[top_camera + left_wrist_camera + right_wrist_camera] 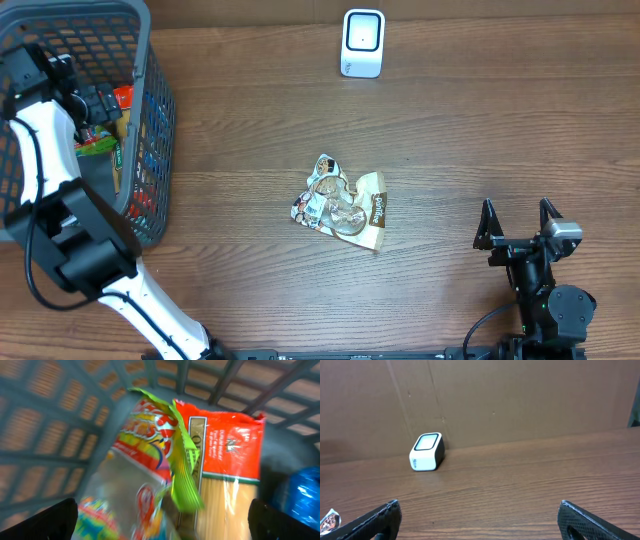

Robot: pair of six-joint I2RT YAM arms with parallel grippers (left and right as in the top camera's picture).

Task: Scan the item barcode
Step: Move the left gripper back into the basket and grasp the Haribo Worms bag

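Observation:
My left gripper (95, 105) reaches down inside the grey basket (150, 60). In the left wrist view it (162, 520) stands open just above a colourful snack bag with a green edge (150, 435) and a red pasta packet (230, 445); nothing is held. A crumpled brown and white snack packet (342, 203) lies in the middle of the table. The white barcode scanner (362, 42) stands at the far edge, also in the right wrist view (426, 452). My right gripper (516, 215) rests open and empty at the near right.
The basket's mesh wall (50, 410) rises close around the left gripper. A blue packet (300, 490) lies at the right inside it. A brown cardboard wall (520, 395) backs the table behind the scanner. The corner of the crumpled packet (329, 520) shows left of the right gripper (479, 510).

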